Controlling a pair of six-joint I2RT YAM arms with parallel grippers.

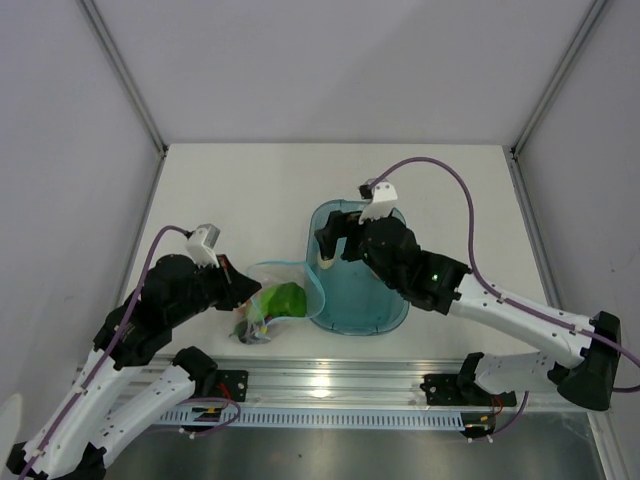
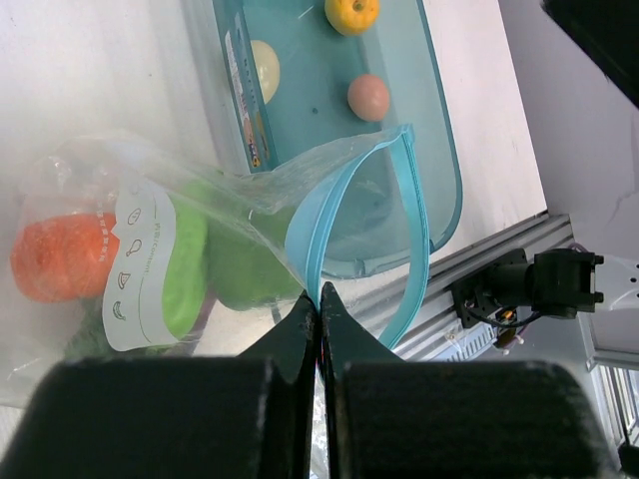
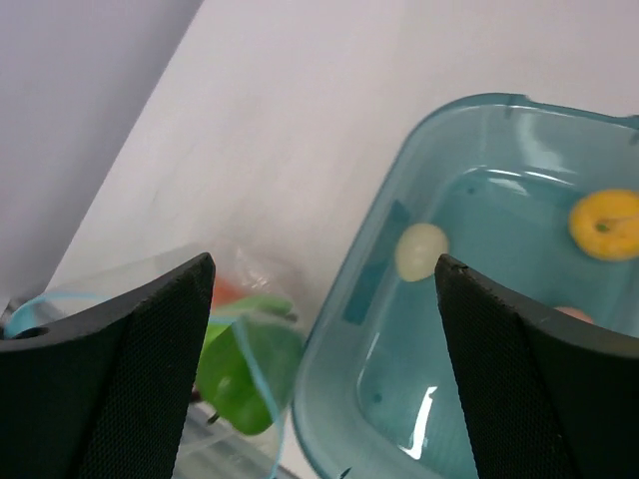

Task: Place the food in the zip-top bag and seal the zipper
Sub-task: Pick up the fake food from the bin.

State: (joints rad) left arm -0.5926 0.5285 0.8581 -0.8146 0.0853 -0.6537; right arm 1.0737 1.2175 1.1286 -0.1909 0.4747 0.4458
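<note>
Roughly halfway, I judge: the left gripper (image 2: 319, 295) has its jaws pinched shut on the zipper (image 2: 411, 225) at one lip of the bag (image 2: 150, 170), which lies just ahead of them on the bench (image 1: 230, 190). Inside the bag sit a pepper (image 1: 284, 298), an orange piece (image 2: 62, 255) and some darker bits. The bag's long axis runs from these jaws toward the tray (image 1: 392, 318), and its mouth gapes open that way, at the tray's rim. Beyond the mouth, three pieces lie in the tray: a pale ball (image 3: 420, 250), a yellow fruit (image 3: 605, 224) and a pinkish ball (image 2: 368, 97). The right gripper (image 3: 324, 264) hovers above them, jaws wide and empty, with the pale ball below their gap. Those three pieces and the sealing are left
</note>
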